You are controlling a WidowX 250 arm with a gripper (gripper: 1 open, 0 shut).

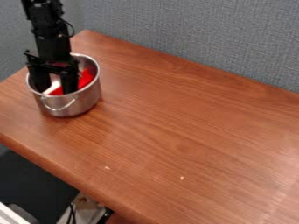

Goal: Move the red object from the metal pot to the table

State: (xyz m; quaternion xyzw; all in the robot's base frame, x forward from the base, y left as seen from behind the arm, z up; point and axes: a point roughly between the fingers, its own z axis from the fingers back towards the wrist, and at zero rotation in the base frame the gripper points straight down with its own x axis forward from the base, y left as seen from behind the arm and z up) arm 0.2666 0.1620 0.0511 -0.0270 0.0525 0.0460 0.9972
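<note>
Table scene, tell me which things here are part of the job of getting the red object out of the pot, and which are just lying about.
Part of the job:
- red object, inside the pot
- metal pot, near the table's far left corner
- table, where the object should end up
- gripper, open, down in the pot

Just lying about:
- nothing else sits on the table; only the grey wall behind

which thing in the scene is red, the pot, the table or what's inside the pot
The object inside the metal pot is the red object; the pot is shiny steel and the table reddish-brown wood.
</note>
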